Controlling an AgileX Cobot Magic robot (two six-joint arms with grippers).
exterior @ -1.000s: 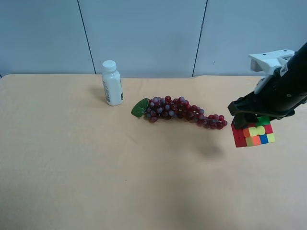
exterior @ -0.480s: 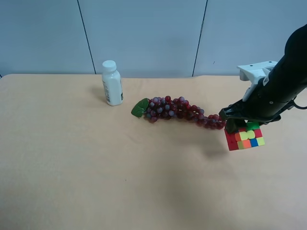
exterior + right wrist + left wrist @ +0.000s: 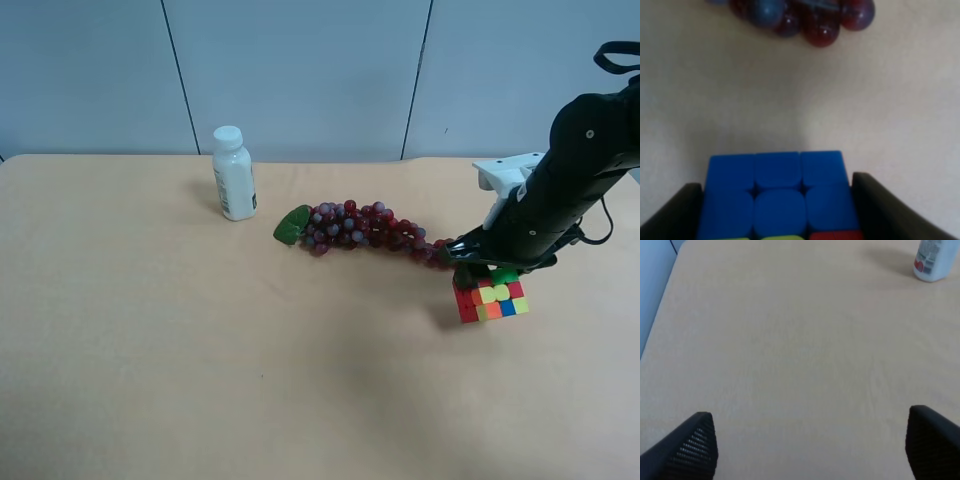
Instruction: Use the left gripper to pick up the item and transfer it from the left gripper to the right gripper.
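The puzzle cube (image 3: 490,298) is held between the fingers of my right gripper (image 3: 487,272), the black claw with a white wrist at the exterior high view's right. The cube hangs at or just above the table, beside the tip of the grape bunch; I cannot tell if it touches. In the right wrist view the cube's blue face (image 3: 777,192) fills the space between the two black fingers (image 3: 875,205). My left gripper (image 3: 812,425) is open and empty over bare table, and is out of the exterior high view.
A red-purple grape bunch (image 3: 380,232) with a green leaf lies mid-table; its end shows in the right wrist view (image 3: 800,15). A white bottle (image 3: 234,175) stands at the back left and also shows in the left wrist view (image 3: 935,260).
The right arm has carried the cube down and toward the exterior high view's left, from above the table to the tip of the grape bunch.
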